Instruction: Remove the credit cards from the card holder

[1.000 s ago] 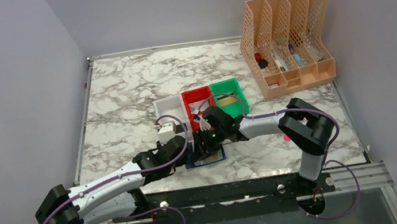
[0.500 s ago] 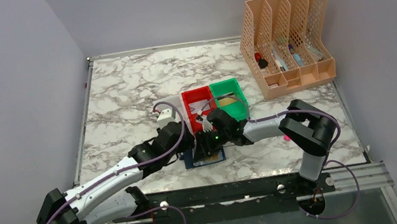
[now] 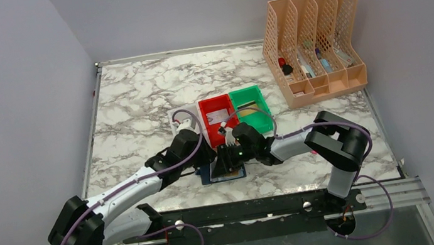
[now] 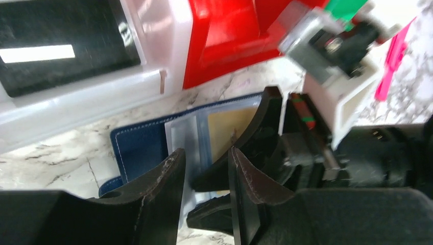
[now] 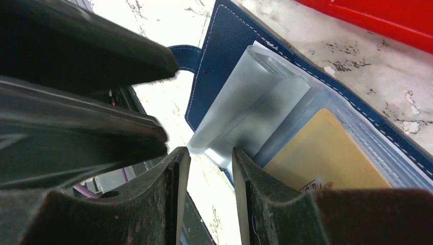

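Note:
The navy card holder lies open on the marble table, in front of the bins. Its pale clear sleeves stand lifted, and a tan-gold credit card sits in a sleeve beneath them. My right gripper is open, with the lifted sleeve's lower corner at its fingertips. My left gripper is open too, close over the holder from the other side, with the sleeve edge and a right finger beyond its gap. A black card lies in the white bin.
Red bin, green bin and the white bin stand in a row just behind the holder. A peach file organiser is at the back right. A pink stick lies right of the holder.
My left arm has swung forward, bringing its gripper up to the holder beside the right gripper. The left jaws widened, then narrowed. The right gripper has stayed over the holder.

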Controlling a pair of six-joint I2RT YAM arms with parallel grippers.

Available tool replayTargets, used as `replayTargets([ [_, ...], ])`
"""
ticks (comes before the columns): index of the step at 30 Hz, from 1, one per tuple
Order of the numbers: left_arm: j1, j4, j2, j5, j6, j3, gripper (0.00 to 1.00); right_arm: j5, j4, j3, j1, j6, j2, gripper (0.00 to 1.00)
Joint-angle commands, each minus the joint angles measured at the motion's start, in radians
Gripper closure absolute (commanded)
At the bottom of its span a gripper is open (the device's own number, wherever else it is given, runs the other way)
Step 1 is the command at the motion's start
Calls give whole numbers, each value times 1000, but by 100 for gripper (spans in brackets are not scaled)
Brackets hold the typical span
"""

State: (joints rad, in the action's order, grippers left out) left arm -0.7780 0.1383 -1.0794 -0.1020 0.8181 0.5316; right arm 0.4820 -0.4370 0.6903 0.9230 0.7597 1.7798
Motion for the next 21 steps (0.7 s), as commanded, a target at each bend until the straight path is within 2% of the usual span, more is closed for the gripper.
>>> replayTargets([
  [1, 5, -63, -19, 113, 2, -52, 62, -107, 88, -58, 11, -21, 31, 57],
  [10, 5, -77, -112, 177, -33, -59, 69, -94, 82, -62, 11, -10, 18, 56],
  [13, 5, -66, -157, 180, -45, -45, 76, -93, 96, -61, 11, 0, -1, 55],
  [16, 5, -2, -192, 136, -55, -34, 87, -74, 123, -49, 11, 9, -41, 54],
  [21, 5, 59, -185, 69, -66, -35, 88, -106, 216, -24, 11, 7, -162, 50],
])
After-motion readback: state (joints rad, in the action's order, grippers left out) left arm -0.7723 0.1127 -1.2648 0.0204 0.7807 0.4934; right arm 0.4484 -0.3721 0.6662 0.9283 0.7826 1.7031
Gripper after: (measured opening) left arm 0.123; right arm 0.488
